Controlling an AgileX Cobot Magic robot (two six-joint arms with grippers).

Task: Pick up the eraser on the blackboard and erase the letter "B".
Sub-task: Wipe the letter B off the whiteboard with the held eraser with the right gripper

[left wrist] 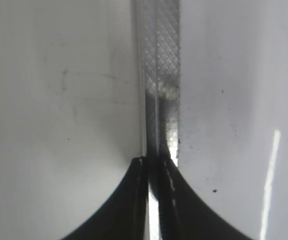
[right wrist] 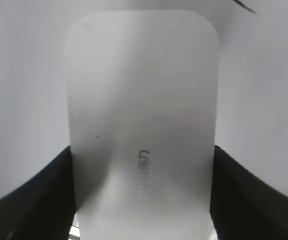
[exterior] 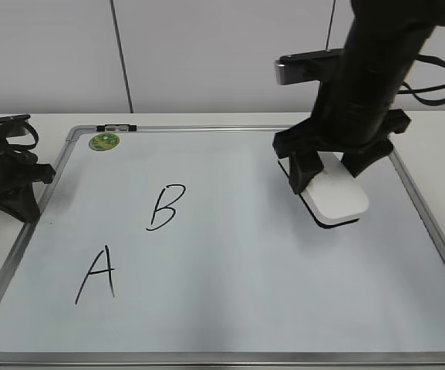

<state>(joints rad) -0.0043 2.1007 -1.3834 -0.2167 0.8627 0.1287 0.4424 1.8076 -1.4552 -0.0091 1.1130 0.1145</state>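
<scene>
Right end effector (exterior: 328, 171) upright over the blackboard (exterior: 230, 308), fingers clasping the eraser (exterior: 336, 199) by its sides.

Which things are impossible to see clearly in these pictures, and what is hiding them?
- Eraser, exterior view: its rear part is covered by the right gripper.
- Eraser, right wrist view: the grey lettering is too blurred to read, and its near end is cut off by the bottom edge.
- Whiteboard, exterior view: the near right corner is cut off by the picture edge.
- Left gripper, exterior view: partly cut off by the left edge.
</scene>
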